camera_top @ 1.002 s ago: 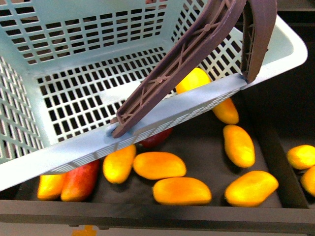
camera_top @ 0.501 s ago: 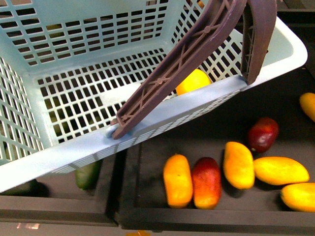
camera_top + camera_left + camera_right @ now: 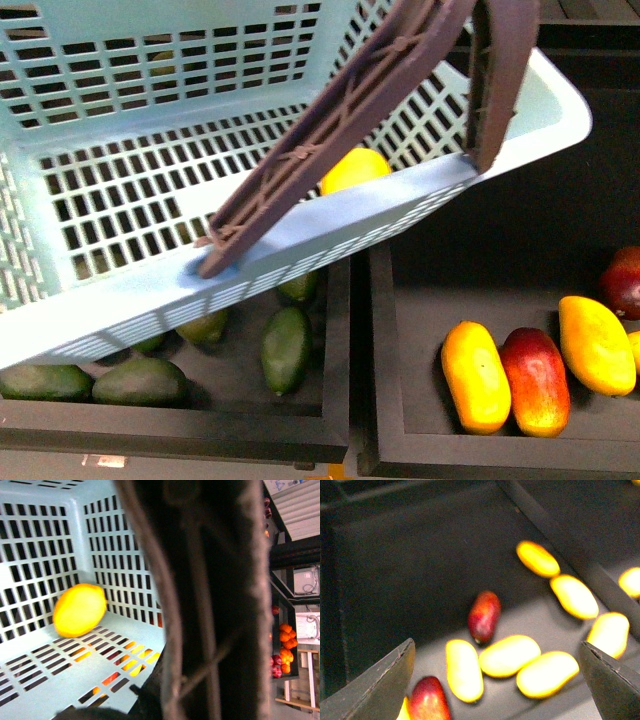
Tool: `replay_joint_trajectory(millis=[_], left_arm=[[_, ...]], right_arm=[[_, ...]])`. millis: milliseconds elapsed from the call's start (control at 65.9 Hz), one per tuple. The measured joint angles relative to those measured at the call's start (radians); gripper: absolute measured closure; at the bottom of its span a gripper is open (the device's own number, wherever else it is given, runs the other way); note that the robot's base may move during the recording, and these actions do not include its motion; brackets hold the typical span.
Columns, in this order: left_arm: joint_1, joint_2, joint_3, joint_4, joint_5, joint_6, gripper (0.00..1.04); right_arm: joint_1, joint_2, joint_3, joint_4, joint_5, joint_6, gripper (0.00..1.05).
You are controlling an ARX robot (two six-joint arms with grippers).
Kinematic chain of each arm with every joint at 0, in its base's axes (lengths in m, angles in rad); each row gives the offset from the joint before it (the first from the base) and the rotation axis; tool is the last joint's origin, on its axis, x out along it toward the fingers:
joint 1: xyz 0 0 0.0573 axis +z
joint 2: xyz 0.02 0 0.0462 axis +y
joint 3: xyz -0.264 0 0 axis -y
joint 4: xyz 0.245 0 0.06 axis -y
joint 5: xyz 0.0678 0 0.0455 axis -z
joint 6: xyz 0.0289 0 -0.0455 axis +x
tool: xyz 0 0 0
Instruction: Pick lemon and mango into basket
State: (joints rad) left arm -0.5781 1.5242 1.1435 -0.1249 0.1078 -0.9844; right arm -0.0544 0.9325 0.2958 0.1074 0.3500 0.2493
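Bins (image 3: 420, 300) with black floors hold yellow mangoes (image 3: 475, 375); right tool (image 3: 496, 646) gapes wide, left tool's (image 3: 150, 701) grip unclear.

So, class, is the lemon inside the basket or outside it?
Inside. The lemon rests on the slotted floor of the basket, close to its wall; the front view shows it behind the near rim.

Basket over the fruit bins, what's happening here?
The turquoise basket hangs tilted over bins of avocados and mangoes, with the lemon already inside. Its handle fills the left wrist view, so the left arm probably carries it. The right gripper is open and empty above a bin where a red mango lies among yellow ones.
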Motion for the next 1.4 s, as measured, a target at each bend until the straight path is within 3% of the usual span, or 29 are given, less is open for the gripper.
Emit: replay_joint_trajectory(millis=[304, 562, 850, 1396], left_arm=[[-0.005, 0.000, 0.000, 0.000, -0.003, -0.008, 1.01], [-0.002, 0.000, 0.000, 0.000, -0.012, -0.002, 1.01], [-0.003, 0.000, 0.000, 0.000, 0.000, -0.005, 1.01], [-0.003, 0.000, 0.000, 0.000, -0.002, -0.005, 1.01]], right_arm=[[-0.183, 0.638, 0.283, 0.152, -0.177, 0.132, 0.09], [-0.249, 1.040, 0.532, 0.164, -0.208, 0.222, 0.09], [-0.259, 1.287, 0.715, 0.120, -0.192, 0.319, 0.09], [-0.183, 1.540, 0.976, 0.029, -0.174, 0.418, 0.09]])
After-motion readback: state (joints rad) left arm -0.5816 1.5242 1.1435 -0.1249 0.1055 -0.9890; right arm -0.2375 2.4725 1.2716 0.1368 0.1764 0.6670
